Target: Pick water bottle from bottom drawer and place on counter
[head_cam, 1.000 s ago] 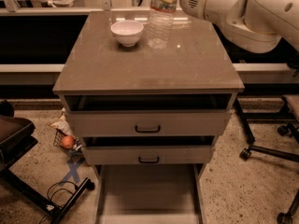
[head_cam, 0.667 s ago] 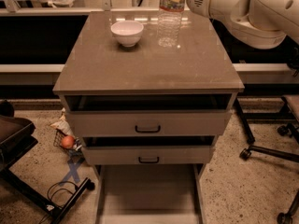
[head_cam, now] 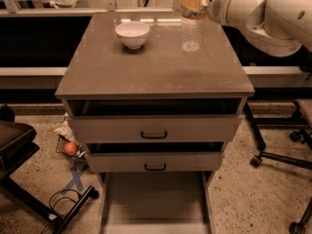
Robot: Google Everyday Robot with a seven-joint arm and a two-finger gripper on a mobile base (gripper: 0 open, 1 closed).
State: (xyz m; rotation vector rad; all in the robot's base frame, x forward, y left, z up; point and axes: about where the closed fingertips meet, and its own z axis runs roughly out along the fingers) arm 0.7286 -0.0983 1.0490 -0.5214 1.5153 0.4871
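Note:
The water bottle (head_cam: 191, 32), clear and ribbed, stands upright at the back right of the counter (head_cam: 156, 74), its base at or just above the surface. My gripper (head_cam: 191, 0) comes in from the right and is shut on the bottle's top, hiding the cap. The bottom drawer (head_cam: 153, 199) is pulled out at the foot of the cabinet, and its flat floor shows nothing on it.
A white bowl (head_cam: 132, 34) sits on the counter left of the bottle. The two upper drawers (head_cam: 154, 129) with black handles stand slightly open. An office chair base (head_cam: 273, 157) is on the right. A black chair (head_cam: 14, 140), an orange ball (head_cam: 71, 148) and cables (head_cam: 58, 213) are on the left floor.
My gripper has carried the bottle to the right over the back of the counter, away from the bowl. Nothing else has moved.

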